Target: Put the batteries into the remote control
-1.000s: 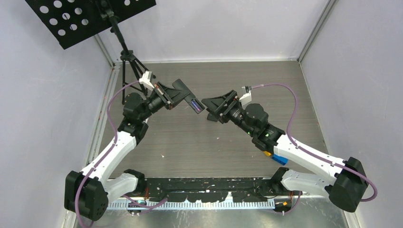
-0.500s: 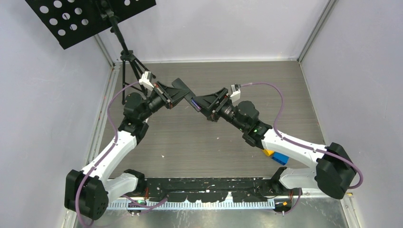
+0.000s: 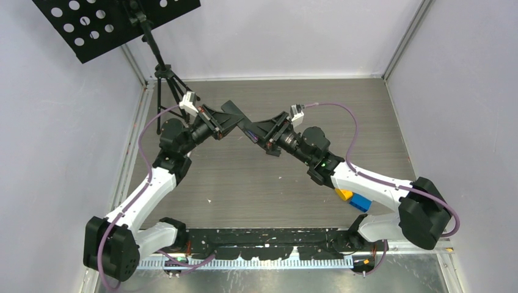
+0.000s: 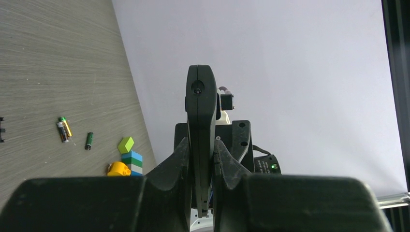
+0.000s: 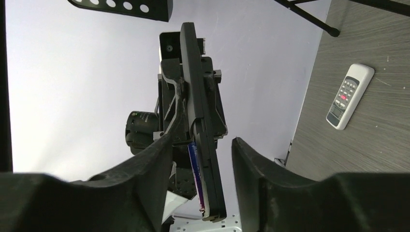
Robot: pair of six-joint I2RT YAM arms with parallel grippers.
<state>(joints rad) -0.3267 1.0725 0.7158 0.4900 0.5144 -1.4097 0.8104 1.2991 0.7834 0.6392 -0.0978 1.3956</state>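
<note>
Black remote (image 4: 201, 111): 1, clamped in left tool (image 4: 200, 146) | right tool (image 5: 203, 142) agape | loose batteries (image 4: 63, 130): 3

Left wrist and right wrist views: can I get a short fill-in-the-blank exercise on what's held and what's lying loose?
1. The remote control clamped in the left gripper is ____ in colour.
2. The second remote, lying unheld, is ____.
3. The loose batteries and toy blocks rest on the ____.
Missing words: black; white; table.
</note>
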